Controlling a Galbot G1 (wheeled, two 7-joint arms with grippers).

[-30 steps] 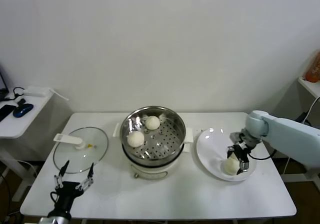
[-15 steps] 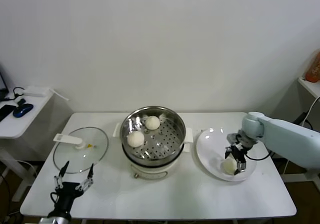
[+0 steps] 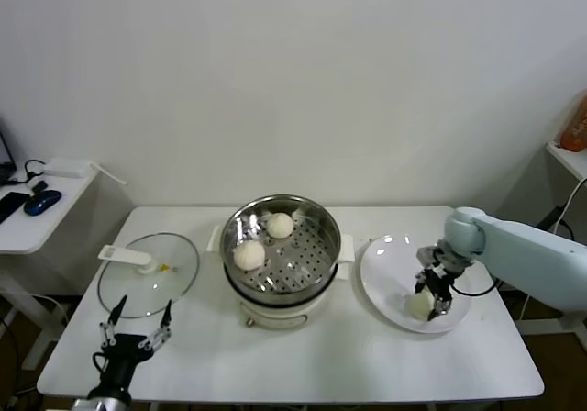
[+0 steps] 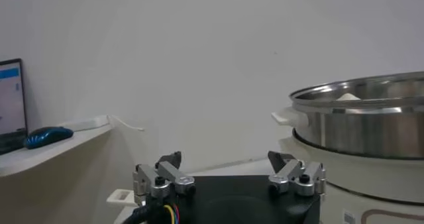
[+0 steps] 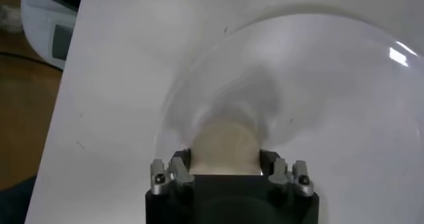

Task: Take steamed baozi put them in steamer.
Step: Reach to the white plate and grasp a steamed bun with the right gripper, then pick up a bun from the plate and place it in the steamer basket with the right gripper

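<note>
The steamer (image 3: 331,246) stands mid-table on its white base, with two steamed baozi (image 3: 280,225) (image 3: 249,255) lying on the perforated tray. A third baozi (image 3: 418,307) rests on the white plate (image 3: 381,257) to the right. My right gripper (image 3: 429,302) is down over that plate, closing on this baozi. In the right wrist view the baozi (image 5: 224,142) fills the gap of the right gripper (image 5: 225,158), a finger on each side. My left gripper (image 3: 136,337) is parked open at the table's front left, and the left wrist view shows the steamer's steel wall (image 4: 371,122).
A round glass lid (image 3: 147,275) with a white handle lies flat left of the steamer. A side table (image 3: 46,218) with a blue mouse stands further left. The table's front edge runs close below the plate.
My right gripper has come down slightly over the plate and its fingers are closing onto the baozi. The left arm has not moved.
</note>
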